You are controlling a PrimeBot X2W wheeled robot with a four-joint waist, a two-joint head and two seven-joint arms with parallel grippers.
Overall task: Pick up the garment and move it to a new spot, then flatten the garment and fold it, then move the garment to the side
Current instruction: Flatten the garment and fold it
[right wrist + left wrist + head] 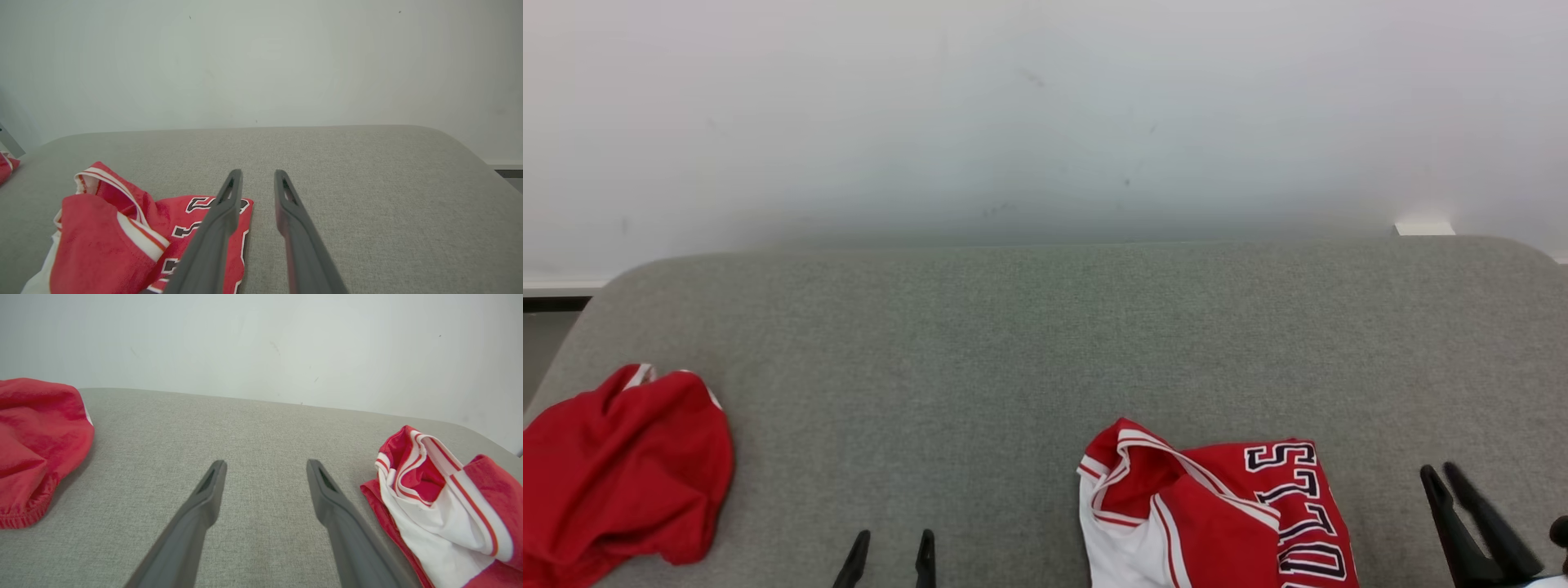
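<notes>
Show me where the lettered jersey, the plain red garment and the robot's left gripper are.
lettered jersey (1217,531): head view, on its red front fold.
plain red garment (621,474): head view, on its crumpled middle.
left gripper (265,463): left wrist view, midway between its two fingertips.

My fingers (192,526) look like smooth, matt dark plastic. The jersey (1225,523) is soft, slightly napped cloth; the grey top (1013,343) under it is coarse woven fabric, matt.

Plain lab-like room: grey fabric table (1045,327), blank white wall (1045,98).
</notes>
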